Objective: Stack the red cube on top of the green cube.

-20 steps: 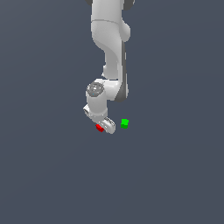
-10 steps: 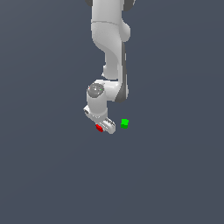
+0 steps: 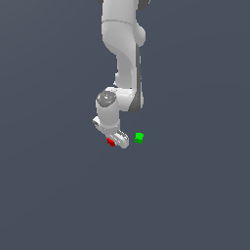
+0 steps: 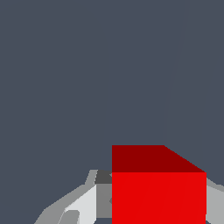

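Note:
The red cube (image 3: 111,142) sits between the fingers of my white gripper (image 3: 116,142), low by the grey floor. In the wrist view the red cube (image 4: 158,192) fills the gap of the gripper (image 4: 157,210), with a finger (image 4: 101,199) against each side, so the gripper is shut on it. The green cube (image 3: 139,138) stands on the floor a short way toward the exterior view's right of the gripper, apart from it. The green cube is out of the wrist view.
The white arm (image 3: 122,58) comes down from the top of the exterior view. A plain dark grey floor (image 3: 58,195) lies all around.
Almost nothing has moved; the gripper stays over the red cube in the same spot, and the green cube has not moved.

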`<state>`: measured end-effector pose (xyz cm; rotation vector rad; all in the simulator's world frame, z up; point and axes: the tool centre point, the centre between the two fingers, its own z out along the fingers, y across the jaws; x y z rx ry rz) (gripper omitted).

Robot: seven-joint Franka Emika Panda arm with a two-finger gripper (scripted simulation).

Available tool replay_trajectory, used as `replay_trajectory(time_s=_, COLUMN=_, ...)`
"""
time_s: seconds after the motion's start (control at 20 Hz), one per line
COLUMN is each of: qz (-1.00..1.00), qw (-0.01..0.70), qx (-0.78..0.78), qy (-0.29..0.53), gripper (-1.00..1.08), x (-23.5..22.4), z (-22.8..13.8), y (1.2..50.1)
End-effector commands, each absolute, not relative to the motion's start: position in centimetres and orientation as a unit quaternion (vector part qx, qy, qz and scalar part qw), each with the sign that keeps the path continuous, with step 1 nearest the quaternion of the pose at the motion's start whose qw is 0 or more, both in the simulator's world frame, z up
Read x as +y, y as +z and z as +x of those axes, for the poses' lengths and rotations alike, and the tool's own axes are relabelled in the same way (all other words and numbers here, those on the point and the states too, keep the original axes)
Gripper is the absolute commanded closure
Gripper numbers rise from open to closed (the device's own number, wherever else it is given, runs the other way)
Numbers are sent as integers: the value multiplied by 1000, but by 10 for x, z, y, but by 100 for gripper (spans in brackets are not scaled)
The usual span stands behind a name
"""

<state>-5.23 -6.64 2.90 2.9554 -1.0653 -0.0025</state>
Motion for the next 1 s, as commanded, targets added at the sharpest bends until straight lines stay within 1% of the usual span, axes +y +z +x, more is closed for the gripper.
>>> replay_trajectory(time_s=0.0, qz=941, qw=0, qx=-339, qy=0, gripper=108, x=-66, z=-52, y=39)
replay_trajectory(time_s=0.55, qz=941, qw=0, qx=-340, qy=0, gripper=108, x=-67, z=-53, y=104)
replay_trajectory(time_s=0.75, qz=941, qw=0, qx=-340, qy=0, gripper=108, x=-67, z=-52, y=115)
replay_trajectory(time_s=0.95, qz=941, qw=0, qx=-340, qy=0, gripper=108, x=-67, z=-52, y=114)
